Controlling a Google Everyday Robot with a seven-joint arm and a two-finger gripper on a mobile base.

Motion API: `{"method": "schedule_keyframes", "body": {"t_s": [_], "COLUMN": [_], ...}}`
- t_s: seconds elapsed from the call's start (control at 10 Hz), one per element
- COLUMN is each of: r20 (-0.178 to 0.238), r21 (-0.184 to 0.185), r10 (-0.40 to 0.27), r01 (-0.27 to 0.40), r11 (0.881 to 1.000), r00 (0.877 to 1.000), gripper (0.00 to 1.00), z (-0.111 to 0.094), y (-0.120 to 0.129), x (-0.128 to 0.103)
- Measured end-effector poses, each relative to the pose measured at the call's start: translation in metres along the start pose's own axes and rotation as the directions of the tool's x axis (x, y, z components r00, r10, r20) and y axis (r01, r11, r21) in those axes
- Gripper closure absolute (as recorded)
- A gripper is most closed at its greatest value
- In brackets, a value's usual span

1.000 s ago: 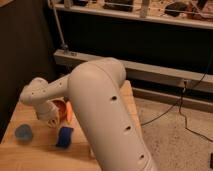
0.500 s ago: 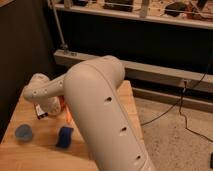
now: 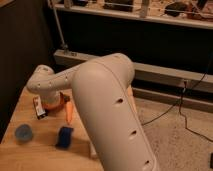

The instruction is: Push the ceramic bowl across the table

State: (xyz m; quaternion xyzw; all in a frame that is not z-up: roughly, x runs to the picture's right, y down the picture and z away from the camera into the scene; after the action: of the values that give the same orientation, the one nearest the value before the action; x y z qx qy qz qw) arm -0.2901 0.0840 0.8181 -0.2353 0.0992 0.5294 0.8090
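Jaws closed and empty, the gripper (image 3: 41,110) is raised over the ceramic bowl (image 3: 55,106). The bowl lies on the bench (image 3: 30,156), half-hidden beneath the arm (image 3: 110,110).

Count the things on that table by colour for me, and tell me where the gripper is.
Orange: 2, the ceramic bowl and a carrot
Blue: 2, a round dish and a sponge
White and black: 1, a small box
Total: 5 that show; the arm hides part of the table.
The gripper is shut, raised over the bowl.
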Motion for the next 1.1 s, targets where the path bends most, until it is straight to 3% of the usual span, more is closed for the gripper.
{"method": "schedule_keyframes", "body": {"t_s": [0.2, 0.4, 0.7, 1.1], "r20": [-0.095, -0.142, -0.171, -0.187], "r21": [0.011, 0.015, 0.004, -0.026], "r10": [-0.037, -0.070, -0.105, -0.129], "r01": [0.038, 0.073, 0.107, 0.127], "r11": [0.999, 0.997, 0.994, 0.992], "r00": [0.995, 0.987, 0.980, 0.974], "gripper": [1.00, 1.00, 1.00, 1.00], "z": [0.003, -0.004, -0.015, -0.001], "y": [0.000, 0.006, 0.015, 0.027], "x": [0.026, 0.039, 0.046, 0.048]}}
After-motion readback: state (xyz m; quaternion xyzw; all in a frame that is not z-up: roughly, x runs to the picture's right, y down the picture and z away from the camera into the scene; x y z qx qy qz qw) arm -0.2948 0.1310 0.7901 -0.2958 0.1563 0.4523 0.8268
